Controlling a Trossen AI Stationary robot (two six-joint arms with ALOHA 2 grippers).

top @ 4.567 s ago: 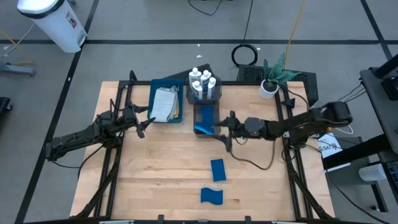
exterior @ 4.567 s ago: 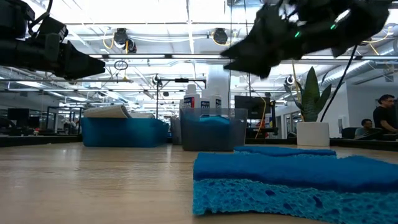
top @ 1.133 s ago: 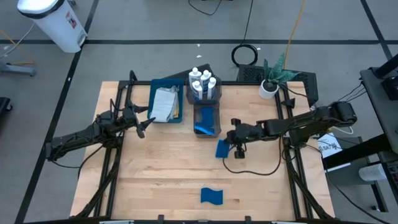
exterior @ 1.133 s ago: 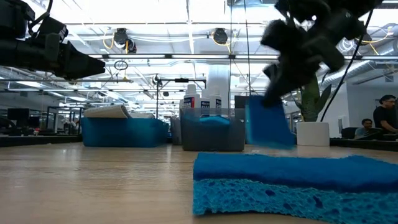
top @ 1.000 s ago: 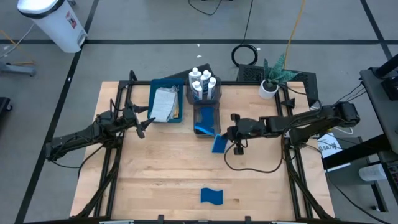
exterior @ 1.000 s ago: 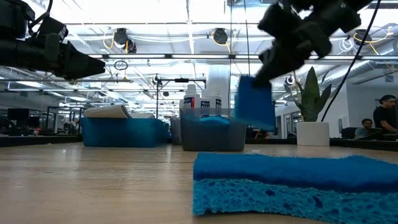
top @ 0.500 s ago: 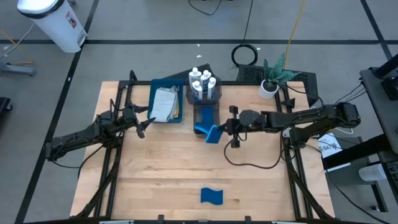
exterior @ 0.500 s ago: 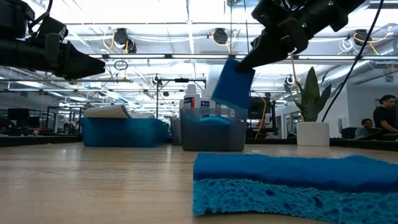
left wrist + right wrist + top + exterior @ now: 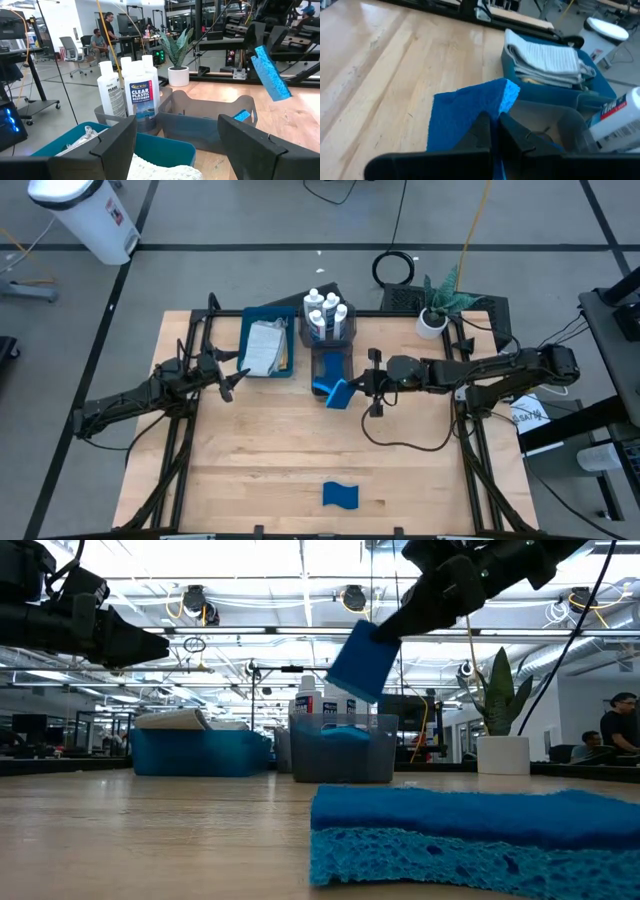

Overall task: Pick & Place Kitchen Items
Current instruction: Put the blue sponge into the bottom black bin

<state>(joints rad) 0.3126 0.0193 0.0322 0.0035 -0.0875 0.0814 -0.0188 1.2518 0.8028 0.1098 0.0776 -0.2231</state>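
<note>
My right gripper [image 9: 353, 388] is shut on a blue sponge [image 9: 338, 394], held in the air at the near edge of the grey bin [image 9: 331, 358], where another blue sponge [image 9: 241, 116] lies. White labelled bottles [image 9: 327, 312] stand in the bin behind it. Folded cloths [image 9: 265, 345] lie in the blue tray [image 9: 247, 330]. A third sponge [image 9: 340, 495] lies flat on the table near its front edge. My left gripper [image 9: 233, 384] hovers open beside the tray's near left corner, with nothing between its fingers. My right gripper pinches one end of the sponge [image 9: 481, 121] between its two fingers [image 9: 512, 131]. The fingers come from the table's right, slanting down. The sponge [image 9: 362, 662] hangs tilted below and beyond the fingertips, lifted clear of the table and above the bin's rim.
A small potted plant [image 9: 434, 315] stands at the far right corner. The table's frame rails [image 9: 180, 430] run along both sides. Bare wood [image 9: 270, 450] lies across the middle and near part. People show in the room beyond [image 9: 107, 30].
My right gripper has carried the sponge up and toward the far edge and a little left, from over the open table to the near edge of the grey bin. The sponge has tipped from hanging nearly upright to slanted. The gripper has shut on it and stayed shut.
</note>
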